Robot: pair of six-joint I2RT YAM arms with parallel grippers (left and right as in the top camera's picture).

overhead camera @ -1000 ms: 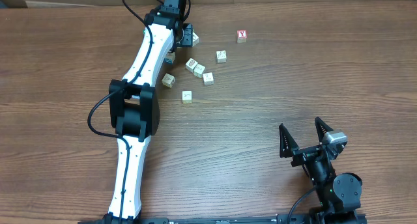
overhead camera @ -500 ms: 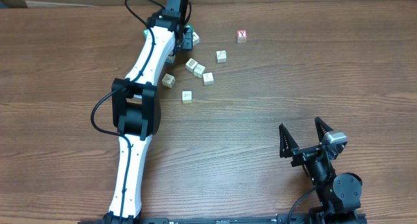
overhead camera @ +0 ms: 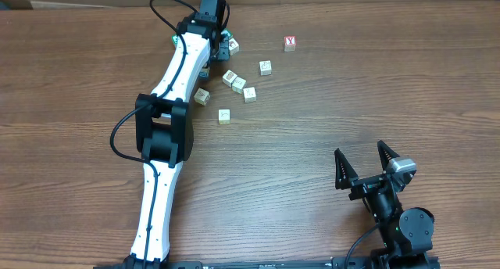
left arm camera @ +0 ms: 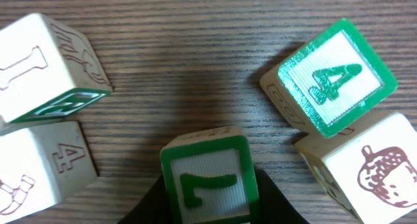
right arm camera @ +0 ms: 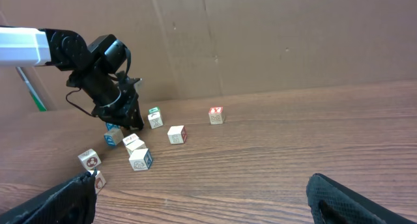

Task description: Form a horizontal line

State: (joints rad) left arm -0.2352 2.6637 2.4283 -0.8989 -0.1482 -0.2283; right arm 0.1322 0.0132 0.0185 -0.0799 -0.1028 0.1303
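Observation:
Several small pale wooden cubes lie scattered at the far middle of the table, with no straight row among them. Three of them (overhead camera: 239, 84) sit close together in a slanted string. Single cubes lie at the right (overhead camera: 266, 67), near the arm (overhead camera: 202, 96) and nearer me (overhead camera: 224, 116). My left gripper (overhead camera: 221, 44) is among the far cubes. In the left wrist view it (left arm camera: 208, 201) is just above a green-framed "7" cube (left arm camera: 208, 178), low over the wood. A green "4" cube (left arm camera: 335, 74) and an acorn cube (left arm camera: 374, 168) lie to its right. My right gripper (overhead camera: 366, 169) is open and empty at the near right.
A cube with a red "Y" (overhead camera: 290, 43) lies apart at the far right and also shows in the right wrist view (right arm camera: 216, 114). Two pale cubes (left arm camera: 45, 68) lie left of the "7" cube. A cardboard wall (right arm camera: 260, 35) stands behind the table.
My left arm has shifted slightly over the far cubes. The loose cubes and the right arm have not moved.

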